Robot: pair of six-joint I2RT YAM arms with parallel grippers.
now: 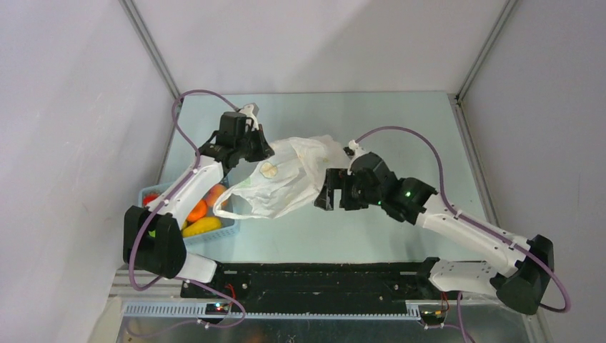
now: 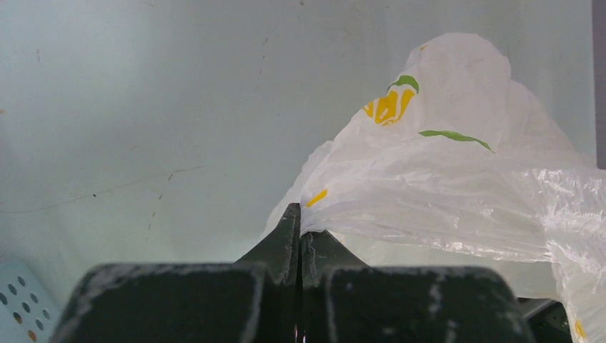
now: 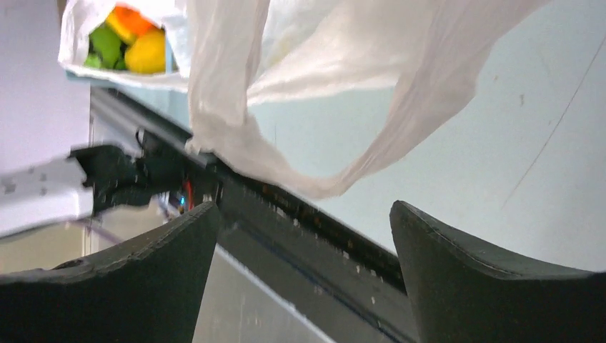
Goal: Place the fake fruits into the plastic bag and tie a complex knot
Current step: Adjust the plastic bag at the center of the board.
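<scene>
Bag (image 1: 296, 171) sits mid-table, bunched and partly lifted, between the two arms. I see nothing inside it, though the film is only half see-through, so I can't rule it out. It is thin, crinkly white film with a few yellow and green printed marks, and it creases sharply wherever it is pulled. Left claw (image 2: 299, 221) is pinched shut on the bag's far-left edge, with the film coming straight out of the closed tips. I read this as an anchor grip that holds one side of the mouth up. One strip handle (image 1: 239, 207) droops as a slack loop toward the near left. From the right wrist it hangs just above and between the fingers of the right claw (image 3: 304, 214), which stands wide and holds nothing. I judge that claw is lining up to catch the loop or the opposite rim so the mouth can be spread. The fruits (image 1: 202, 214) are in the light blue slatted basket (image 1: 221, 232) at the near left, beside the left arm. They are glossy and hard-looking: round orange and red ones and a long yellow one. None is loaded yet and no knot is started. The table (image 1: 343, 236) is pale, matte and lightly scuffed.
</scene>
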